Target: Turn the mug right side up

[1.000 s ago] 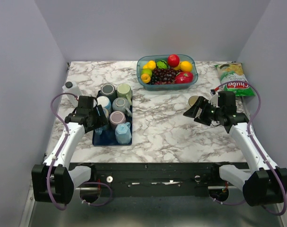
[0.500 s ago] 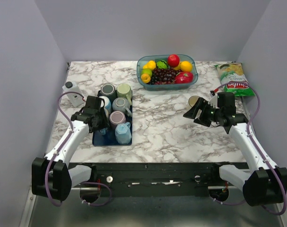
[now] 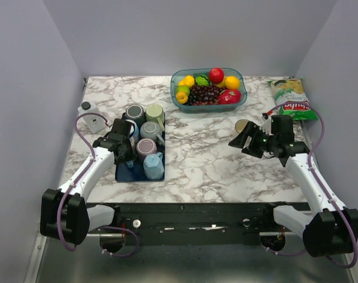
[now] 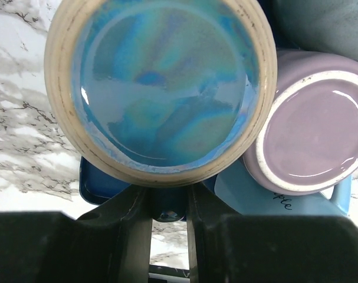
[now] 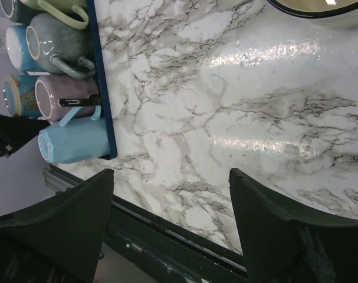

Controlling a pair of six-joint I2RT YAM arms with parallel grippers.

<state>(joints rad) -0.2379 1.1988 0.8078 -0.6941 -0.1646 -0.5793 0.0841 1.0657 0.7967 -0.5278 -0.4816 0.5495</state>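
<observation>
The mug (image 4: 161, 88) stands upside down on the dark blue tray (image 3: 128, 172); its glazed blue base with a cream rim fills the left wrist view. It also shows in the right wrist view as the blue mug (image 5: 16, 97) at the tray's left. My left gripper (image 4: 167, 197) is closed on the mug's dark blue handle, one finger on each side. From above, the left gripper (image 3: 124, 150) covers most of that mug. My right gripper (image 3: 242, 138) hovers open over bare marble, with nothing between the right gripper's (image 5: 171, 177) fingers.
Several other mugs crowd the tray, among them a purple one (image 4: 311, 141) and a light blue one (image 3: 153, 166) touching the held mug's side. A fruit bowl (image 3: 208, 87), a chips bag (image 3: 291, 100), a round cup (image 3: 242, 125) and a small white bottle (image 3: 91, 115) lie around.
My left arm has moved only slightly, and its jaws have narrowed onto the mug's handle. The right arm has stayed put.
</observation>
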